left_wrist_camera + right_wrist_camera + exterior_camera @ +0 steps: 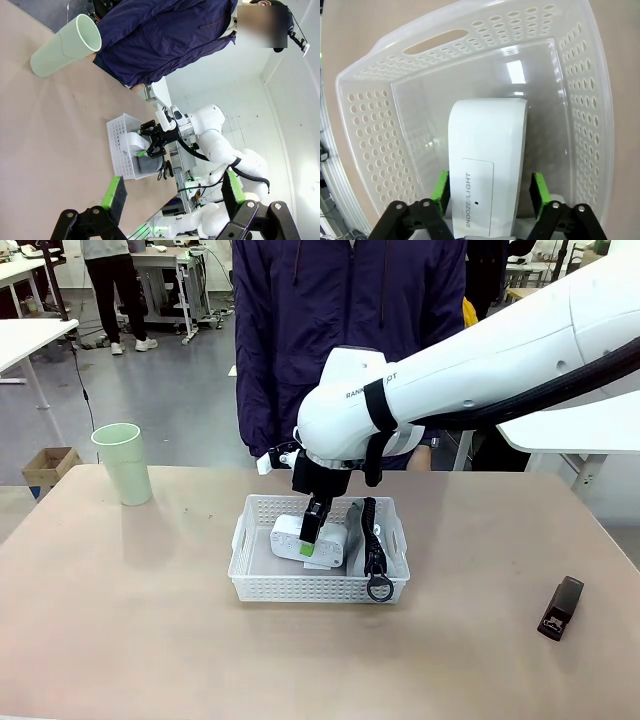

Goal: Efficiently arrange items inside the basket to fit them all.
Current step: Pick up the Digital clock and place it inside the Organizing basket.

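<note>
- Left gripper (172,192) is hanging spread wide, holding nothing.
- Cup (122,462) is standing upright, well left of the basket (300,587).
- Right gripper (312,540) is straddling the box (288,533) inside the basket, released.
- Pouch (358,540) is lying beside the box.
- Stapler (561,607) is lying far right.

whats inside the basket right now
The basket holds a small white box, straddled by the right pincer, and a grey zip pouch beside it. Whatever lies under them cannot be seen.
</note>
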`<state>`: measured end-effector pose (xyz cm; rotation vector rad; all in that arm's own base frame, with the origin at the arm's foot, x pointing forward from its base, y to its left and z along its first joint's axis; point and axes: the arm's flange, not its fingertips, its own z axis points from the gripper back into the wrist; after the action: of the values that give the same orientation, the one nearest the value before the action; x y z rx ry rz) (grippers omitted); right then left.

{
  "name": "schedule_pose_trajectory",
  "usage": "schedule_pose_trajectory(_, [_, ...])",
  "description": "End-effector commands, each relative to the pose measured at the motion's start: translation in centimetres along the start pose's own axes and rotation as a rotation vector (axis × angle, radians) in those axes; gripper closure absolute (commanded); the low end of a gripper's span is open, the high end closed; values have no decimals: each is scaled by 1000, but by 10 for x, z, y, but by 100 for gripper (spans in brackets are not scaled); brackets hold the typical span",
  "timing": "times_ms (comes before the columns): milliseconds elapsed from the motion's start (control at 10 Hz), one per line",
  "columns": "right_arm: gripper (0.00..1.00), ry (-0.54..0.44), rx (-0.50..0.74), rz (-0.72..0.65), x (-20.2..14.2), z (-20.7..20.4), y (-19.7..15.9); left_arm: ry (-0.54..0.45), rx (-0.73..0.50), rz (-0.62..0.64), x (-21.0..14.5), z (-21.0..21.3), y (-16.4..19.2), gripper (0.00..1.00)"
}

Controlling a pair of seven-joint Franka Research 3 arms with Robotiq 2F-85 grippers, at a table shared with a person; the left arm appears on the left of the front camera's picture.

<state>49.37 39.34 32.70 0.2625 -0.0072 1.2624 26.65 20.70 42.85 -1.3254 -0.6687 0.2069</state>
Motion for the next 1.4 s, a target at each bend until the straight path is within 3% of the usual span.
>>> schedule_pose_trajectory(0, [0, -41, 2, 34, -11, 2, 6, -11, -21, -20, -1, -1, -1, 0])
schedule_pose_trajectory(300, [0, -74, -16, 34, -25, 24, 17, -11, -21, -20, -1, -1, -1, 0])
schedule_pose_trajectory(600, [0, -214, -19, -20, -85, 101, 52, -11, -21, -20, -1, -1, -1, 0])
schedule_pose_trajectory(700, [0, -276, -22, -147, -121, 130, 50, -11, -21, -20, -1, -1, -1, 0])
schedule_pose_trajectory(800, [0, -377, 70, -234, -168, 154, 43, -11, -21, -20, -1, -1, -1, 0])
schedule_pose_trajectory(1300, [0, -847, 376, -570, -414, 191, 22, -11, -21, -20, -1, -1, -1, 0])
